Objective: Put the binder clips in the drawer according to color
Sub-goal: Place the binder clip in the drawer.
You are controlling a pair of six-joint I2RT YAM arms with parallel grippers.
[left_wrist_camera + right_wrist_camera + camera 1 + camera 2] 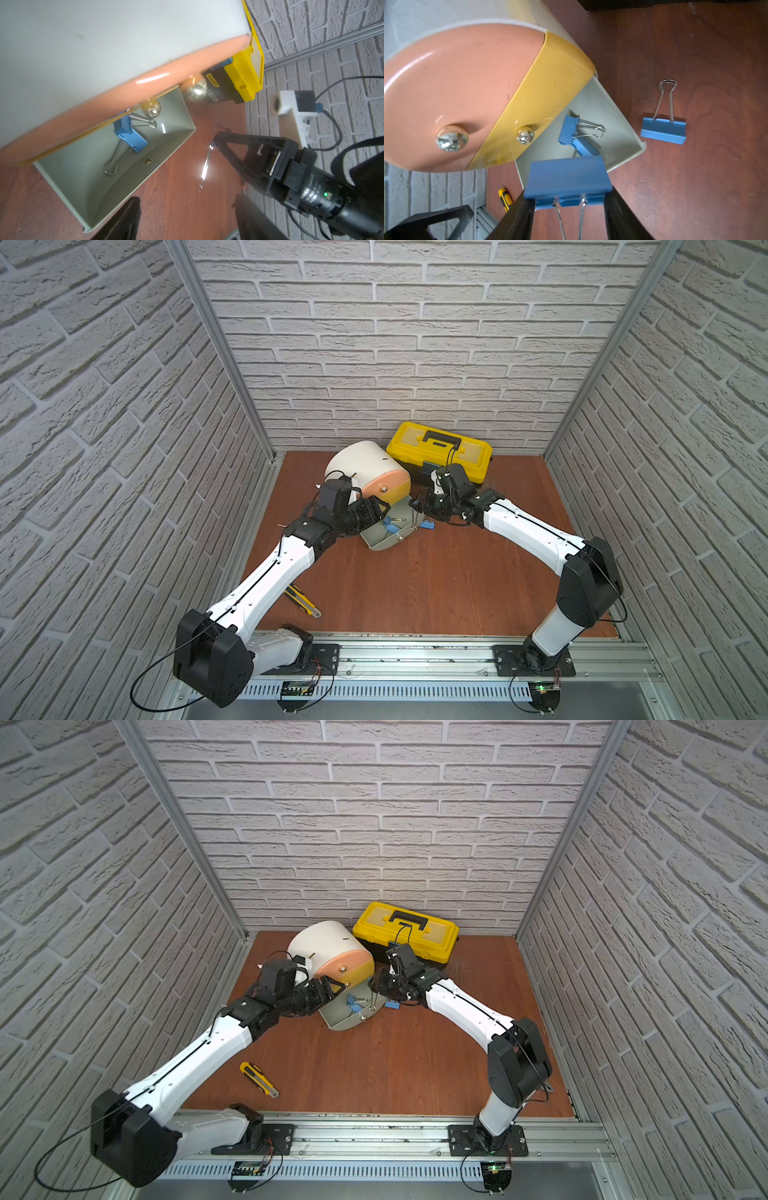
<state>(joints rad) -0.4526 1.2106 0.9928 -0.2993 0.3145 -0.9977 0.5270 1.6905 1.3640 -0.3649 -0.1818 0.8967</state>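
The right end effector [569,199] is clamping a blue binder clip [566,176] by its body and holding it at the rim of the pulled-out grey drawer [612,112]. This is probably because two blue clips [571,133] are already lying inside. A spare blue clip [663,129] is waiting on the worktop [706,62]. The left end effector [187,209] is standing open and empty beside the drawer.

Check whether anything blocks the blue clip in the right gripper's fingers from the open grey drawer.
Nothing visible does. The right gripper holds the held blue clip right by the open grey drawer. The two blue clips inside leave bare floor, and the left gripper sits aside.
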